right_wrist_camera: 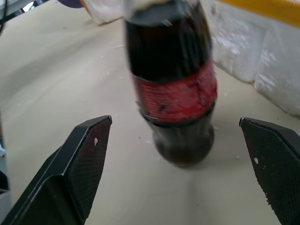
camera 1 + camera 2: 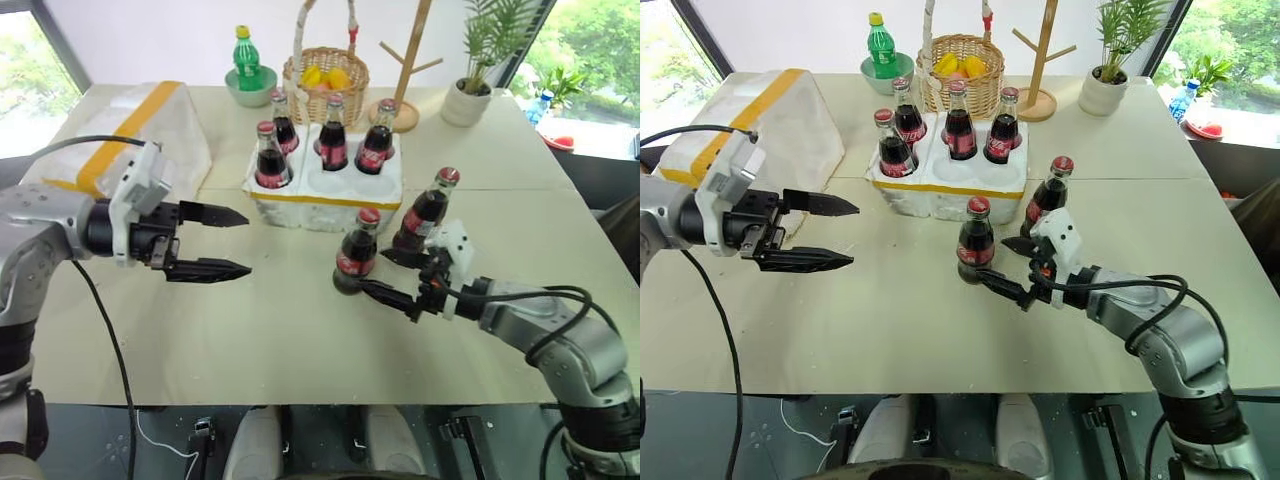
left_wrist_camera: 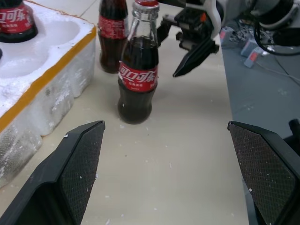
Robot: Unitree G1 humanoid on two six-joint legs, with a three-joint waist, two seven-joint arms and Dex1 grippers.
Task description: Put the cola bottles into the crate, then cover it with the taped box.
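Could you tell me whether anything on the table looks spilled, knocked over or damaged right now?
Nothing is spilled or knocked over. Four cola bottles stand upright in the crate; two stand upright on the table in front of it. Only small white crumbs lie scattered near the crate.
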